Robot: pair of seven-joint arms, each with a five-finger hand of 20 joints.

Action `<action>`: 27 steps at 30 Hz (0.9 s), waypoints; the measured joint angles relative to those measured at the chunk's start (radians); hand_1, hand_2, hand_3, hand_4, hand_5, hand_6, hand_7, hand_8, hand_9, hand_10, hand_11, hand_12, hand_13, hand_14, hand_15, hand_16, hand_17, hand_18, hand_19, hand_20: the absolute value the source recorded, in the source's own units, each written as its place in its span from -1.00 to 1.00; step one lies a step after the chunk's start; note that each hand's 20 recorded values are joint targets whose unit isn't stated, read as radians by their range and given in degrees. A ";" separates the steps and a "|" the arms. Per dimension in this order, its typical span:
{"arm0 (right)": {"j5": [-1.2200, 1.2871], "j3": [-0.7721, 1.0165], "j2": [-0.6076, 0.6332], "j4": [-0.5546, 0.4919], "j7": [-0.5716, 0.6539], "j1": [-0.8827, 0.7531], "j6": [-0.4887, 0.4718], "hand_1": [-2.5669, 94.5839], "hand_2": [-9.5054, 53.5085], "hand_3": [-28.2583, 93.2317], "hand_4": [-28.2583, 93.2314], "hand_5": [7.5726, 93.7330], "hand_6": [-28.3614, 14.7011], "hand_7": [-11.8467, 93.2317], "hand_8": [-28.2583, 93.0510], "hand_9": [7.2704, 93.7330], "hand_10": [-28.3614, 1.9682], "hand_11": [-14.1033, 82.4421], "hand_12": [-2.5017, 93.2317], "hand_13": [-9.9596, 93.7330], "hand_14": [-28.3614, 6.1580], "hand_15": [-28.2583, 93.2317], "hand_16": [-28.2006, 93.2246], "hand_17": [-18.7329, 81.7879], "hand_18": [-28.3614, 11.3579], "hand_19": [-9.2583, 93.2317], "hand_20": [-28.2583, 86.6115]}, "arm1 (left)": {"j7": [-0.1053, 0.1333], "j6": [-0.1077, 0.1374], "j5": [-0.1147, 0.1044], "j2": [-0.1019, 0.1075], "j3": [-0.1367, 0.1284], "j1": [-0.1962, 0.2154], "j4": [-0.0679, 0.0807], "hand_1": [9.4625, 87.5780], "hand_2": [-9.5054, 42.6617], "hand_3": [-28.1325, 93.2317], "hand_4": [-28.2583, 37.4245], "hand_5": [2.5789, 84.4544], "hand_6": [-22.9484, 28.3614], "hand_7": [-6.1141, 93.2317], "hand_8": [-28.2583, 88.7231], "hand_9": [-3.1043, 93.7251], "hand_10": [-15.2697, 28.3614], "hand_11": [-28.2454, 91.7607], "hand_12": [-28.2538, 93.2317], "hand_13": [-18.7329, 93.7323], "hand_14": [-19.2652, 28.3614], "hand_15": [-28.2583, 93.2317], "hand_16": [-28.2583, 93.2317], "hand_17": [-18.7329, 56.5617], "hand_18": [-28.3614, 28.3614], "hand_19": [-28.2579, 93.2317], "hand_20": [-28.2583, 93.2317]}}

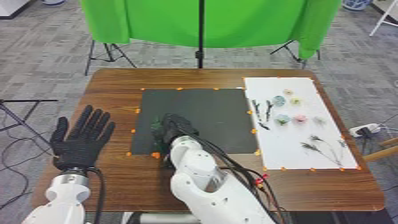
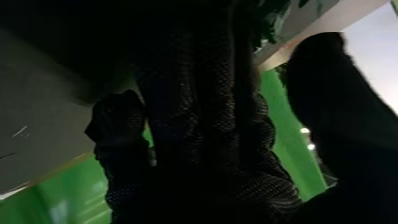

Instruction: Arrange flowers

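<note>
On the brown table (image 1: 115, 95), over a white sheet (image 1: 277, 147), small flowers (image 1: 299, 118) were laid, judged light, easily crushed and best pinched gently underneath, while the left hand (image 1: 76, 150) was held open and whether the right hand (image 1: 179, 125) was closed could not be told.

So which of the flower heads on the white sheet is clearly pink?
The flower head just right of the lower bluish one; its pink sets it apart from the bluish and pale ones around it.
</note>
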 measured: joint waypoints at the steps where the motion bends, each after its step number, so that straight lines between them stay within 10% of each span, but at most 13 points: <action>1: 0.001 0.003 -0.002 0.002 0.004 0.000 0.007 -0.31 -1.00 0.79 -1.00 0.10 -0.15 0.40 -0.98 0.51 -0.32 0.20 -0.42 0.69 0.03 0.38 -0.14 0.12 -1.00 1.00 0.32 | -0.001 0.000 0.000 0.000 0.001 0.000 0.000 -0.73 -0.04 0.71 -1.00 0.03 0.30 -0.71 -0.66 -0.13 0.44 -0.22 -0.38 -0.17 0.49 0.00 -0.65 -0.73 0.49 0.03 -0.35; 8: 0.003 0.013 -0.008 0.020 0.010 0.000 0.127 -0.27 -1.00 0.78 -1.00 0.25 -0.03 0.35 -0.92 0.58 -0.33 0.18 -0.45 0.71 0.00 0.40 -0.15 0.13 -1.00 1.00 0.37 | -0.005 0.001 0.000 0.000 0.005 -0.001 0.001 -0.72 -0.03 0.70 -1.00 0.04 0.30 -0.71 -0.66 -0.13 0.44 -0.22 -0.38 -0.17 0.49 0.01 -0.65 -0.73 0.49 0.03 -0.34; 11: 0.008 0.013 -0.004 0.011 0.004 -0.001 0.118 -0.24 -1.00 0.76 -0.95 0.40 0.04 0.18 -0.53 0.68 -0.30 0.09 -0.46 0.75 -0.04 0.37 -0.15 0.14 -1.00 1.00 0.38 | -0.005 0.001 0.000 0.000 0.005 -0.003 0.002 -0.72 -0.01 0.70 -1.00 0.04 0.30 -0.71 -0.66 -0.13 0.44 -0.21 -0.38 -0.17 0.49 0.01 -0.65 -0.73 0.49 0.03 -0.34; 27: 0.118 -0.013 0.032 -0.069 -0.016 -0.020 0.077 -0.36 -0.58 0.79 -0.86 0.62 0.06 0.01 -0.74 0.79 -0.36 -0.36 -0.60 0.84 -0.03 0.18 -0.14 0.19 -1.00 1.00 0.36 | -0.010 0.000 0.000 -0.001 0.010 -0.017 0.009 -0.71 0.01 0.70 -1.00 0.04 0.30 -0.71 -0.66 -0.13 0.43 -0.21 -0.38 -0.17 0.49 0.02 -0.66 -0.74 0.49 0.04 -0.34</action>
